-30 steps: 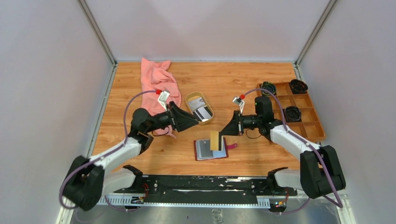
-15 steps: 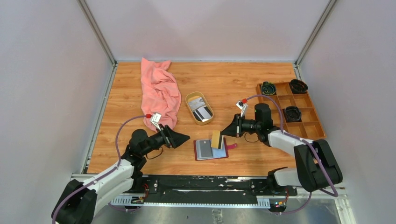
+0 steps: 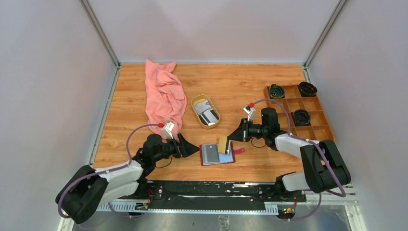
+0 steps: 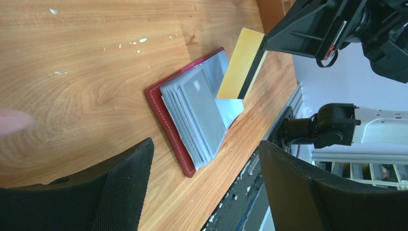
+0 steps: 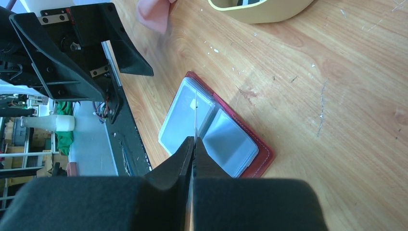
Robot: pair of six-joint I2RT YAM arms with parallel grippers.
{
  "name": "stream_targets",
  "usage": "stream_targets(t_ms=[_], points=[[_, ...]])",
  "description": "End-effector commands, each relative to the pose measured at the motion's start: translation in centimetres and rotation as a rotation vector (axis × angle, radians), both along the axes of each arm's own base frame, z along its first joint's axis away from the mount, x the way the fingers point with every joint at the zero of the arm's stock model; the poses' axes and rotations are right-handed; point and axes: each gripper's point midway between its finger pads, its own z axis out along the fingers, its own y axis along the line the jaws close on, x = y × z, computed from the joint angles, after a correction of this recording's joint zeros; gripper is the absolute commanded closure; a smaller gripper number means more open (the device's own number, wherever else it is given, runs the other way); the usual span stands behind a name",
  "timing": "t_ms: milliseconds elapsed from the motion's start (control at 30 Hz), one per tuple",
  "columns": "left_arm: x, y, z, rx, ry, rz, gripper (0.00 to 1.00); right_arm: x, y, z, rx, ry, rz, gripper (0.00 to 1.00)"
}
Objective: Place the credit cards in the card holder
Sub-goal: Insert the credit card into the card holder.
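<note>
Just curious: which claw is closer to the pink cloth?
Left. The left gripper sits near the cloth's closest end; right gripper, holding a card, is farther off, beyond the wallet.

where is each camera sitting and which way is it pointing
Top external: above and behind the arms, looking down at the table; both arms, left claw and right claw show.
Left wrist: low on the left arm, facing the open card holder; its own spread fingers frame the bottom.
Right wrist: looks along its shut fingers at the gold card, edge-on.
Shared: both wrist views show holder and card.

Dark red card holder (image 4: pixel 168 129), grey inside; yellow credit card (image 4: pixel 238 65), black stripe.
</note>
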Motion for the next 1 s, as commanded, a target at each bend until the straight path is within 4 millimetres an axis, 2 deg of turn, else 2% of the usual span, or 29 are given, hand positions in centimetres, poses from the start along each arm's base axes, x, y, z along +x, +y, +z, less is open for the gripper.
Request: stream_targets(t_ms=[0, 433, 633, 767, 967], points=[[0.5, -0.5, 0.1, 0.012, -0.006, 0.012, 0.17, 0.1, -0.4, -0.8, -0.004, 0.014, -0.022, 1.00], [-0.6, -1.9, -2.6, 0.095, 0.077, -0.013, 0.23, -0.2, -0.2, -1.4, -0.009, 0.043, -0.018, 1.00], [-1.2, -2.6, -4.8, 0.159, 0.138, -0.015, 0.24, 0.1, -0.2, -0.2, 0.014, 0.019, -0.015, 1.00], [-1.2, -2.4, -5.9, 0.190, 0.161, 0.007, 0.25, 0.1, -0.3, 0.3, 0.025, 0.009, -0.012, 1.00], [-1.1, -2.0, -6.5, 0.205, 0.177, 0.034, 0.27, -0.1, -0.3, -0.1, 0.019, 0.030, -0.013, 1.00]])
